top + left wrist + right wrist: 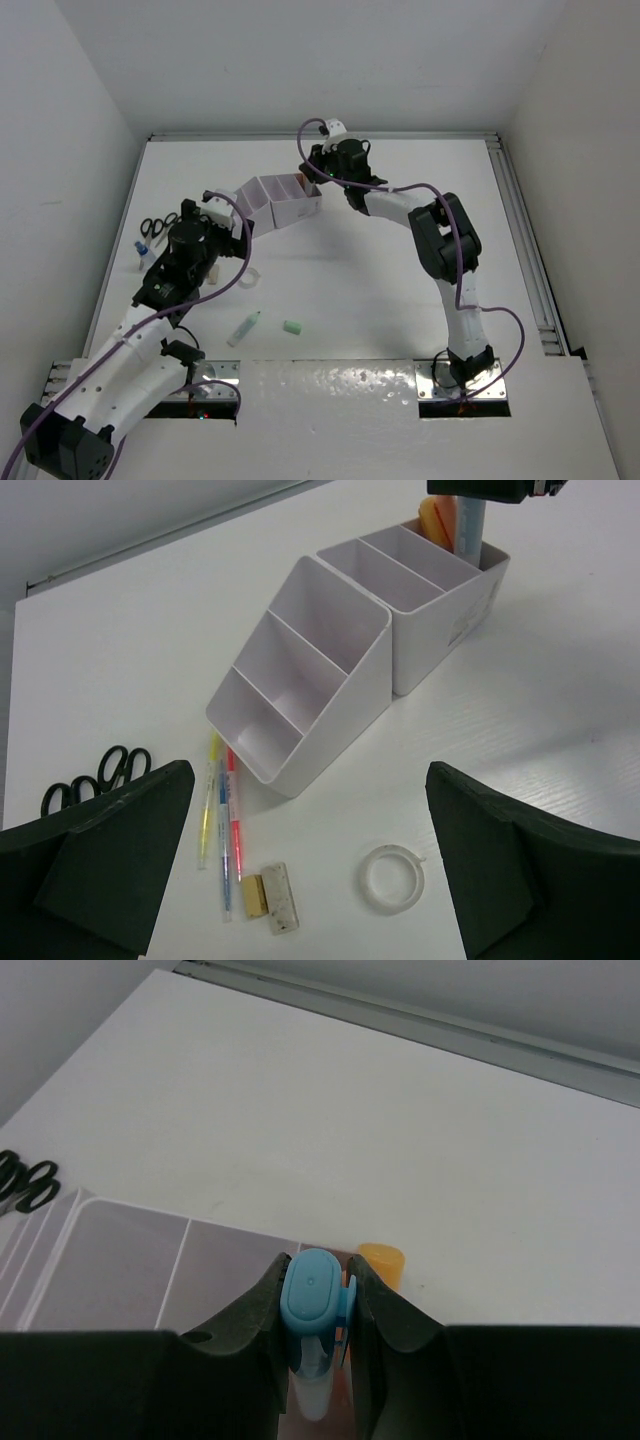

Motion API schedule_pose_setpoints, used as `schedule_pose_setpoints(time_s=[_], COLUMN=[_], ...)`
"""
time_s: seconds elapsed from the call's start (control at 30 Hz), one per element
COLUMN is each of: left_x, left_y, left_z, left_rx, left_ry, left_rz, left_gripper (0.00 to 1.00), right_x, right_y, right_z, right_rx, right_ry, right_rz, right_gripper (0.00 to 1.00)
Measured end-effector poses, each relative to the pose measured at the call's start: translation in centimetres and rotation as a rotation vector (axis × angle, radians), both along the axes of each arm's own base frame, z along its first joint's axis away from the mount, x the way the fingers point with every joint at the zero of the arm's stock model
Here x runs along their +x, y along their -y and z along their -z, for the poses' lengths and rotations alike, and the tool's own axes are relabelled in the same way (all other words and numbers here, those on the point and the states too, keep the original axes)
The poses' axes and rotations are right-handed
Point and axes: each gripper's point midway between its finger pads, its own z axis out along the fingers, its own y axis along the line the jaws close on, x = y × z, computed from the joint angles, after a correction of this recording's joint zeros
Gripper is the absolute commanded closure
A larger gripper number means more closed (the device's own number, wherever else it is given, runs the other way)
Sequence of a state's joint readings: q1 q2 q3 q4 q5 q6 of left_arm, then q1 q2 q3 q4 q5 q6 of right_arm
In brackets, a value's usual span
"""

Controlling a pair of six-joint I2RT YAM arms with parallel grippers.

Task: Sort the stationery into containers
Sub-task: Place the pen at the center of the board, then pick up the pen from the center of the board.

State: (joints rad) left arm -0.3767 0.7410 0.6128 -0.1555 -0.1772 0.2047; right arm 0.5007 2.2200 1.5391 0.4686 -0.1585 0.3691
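White table (380,280), closed in by white walls (330,60) on three sides; metal rail (525,240) along right edge, glossy board (330,420) at near edge.

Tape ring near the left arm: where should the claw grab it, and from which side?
Probably from straight above: the tape ring lies flat on the table, hole up, too low for a side approach. Pinch one stretch of its wall, one tip in the hole, one outside.

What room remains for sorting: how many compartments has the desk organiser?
6: three empty in the near slanted unit; three in the far unit, whose end one holds an orange piece beside the right gripper's blue-capped pen.
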Motion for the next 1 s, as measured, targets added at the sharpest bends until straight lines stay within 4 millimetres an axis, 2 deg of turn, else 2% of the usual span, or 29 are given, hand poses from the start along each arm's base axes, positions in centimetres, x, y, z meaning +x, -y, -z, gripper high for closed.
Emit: schedule_pose_setpoints(time_s=[0.1, 0.13, 0.17, 0.27, 0.4, 0.53, 0.57, 0.6, 0.67, 0.77, 0.83, 0.9, 1.0], left_x=[0.0, 0.0, 0.0, -0.2, -0.7, -2.0, -2.4, -3.0, -4.5, -6.6, -7.9, -9.2, -11.4], left_y=[-0.2, -0.2, -0.2, 0.0, 0.8, 2.0, 2.2, 2.5, 3.0, 3.5, 3.9, 4.2, 4.6], left_z=[0.0, 0.1, 0.2, 0.4, 1.3, 3.5, 4.3, 5.2, 7.0, 8.8, 9.6, 10.5, 12.2], left_rx=[0.000, 0.001, 0.005, 0.023, 0.081, 0.179, 0.206, 0.241, 0.309, 0.375, 0.409, 0.447, 0.525], left_ry=[0.002, 0.000, -0.002, -0.008, -0.031, -0.105, -0.133, -0.171, -0.248, -0.349, -0.402, -0.446, -0.526], left_rz=[-0.006, -0.005, -0.001, 0.025, 0.112, 0.266, 0.307, 0.357, 0.464, 0.602, 0.691, 0.770, 0.892], left_gripper=[0.00, 0.01, 0.02, 0.05, 0.15, 0.18, 0.18, 0.18, 0.18, 0.18, 0.18, 0.18, 0.16], right_x=[-0.4, -0.6, -0.7, -0.9, -1.5, -2.8, -3.0, -3.3, -4.1, -6.0, -8.3, -11.1, -16.8], right_y=[-0.1, -0.1, 0.0, 0.0, 0.4, 1.2, 1.3, 1.5, 2.0, 3.0, 4.0, 4.6, 4.4], right_z=[0.7, 1.0, 1.3, 1.6, 2.4, 2.7, 2.3, 1.7, -0.1, -4.2, -6.9, -8.7, -9.5], right_rx=[-0.021, -0.030, -0.036, -0.036, -0.035, -0.035, -0.031, -0.025, -0.005, 0.046, 0.071, 0.078, 0.063], right_ry=[0.005, 0.004, 0.004, 0.008, -0.010, -0.037, -0.036, -0.034, -0.023, 0.021, 0.055, 0.087, 0.117], right_rz=[-0.016, -0.021, -0.024, -0.026, -0.021, -0.010, -0.007, -0.004, 0.005, 0.017, 0.023, 0.019, -0.007], right_gripper=[1.00, 0.94, 0.79, 0.57, 0.47, 0.41, 0.40, 0.34, 0.32, 0.31, 0.30, 0.30, 0.30])
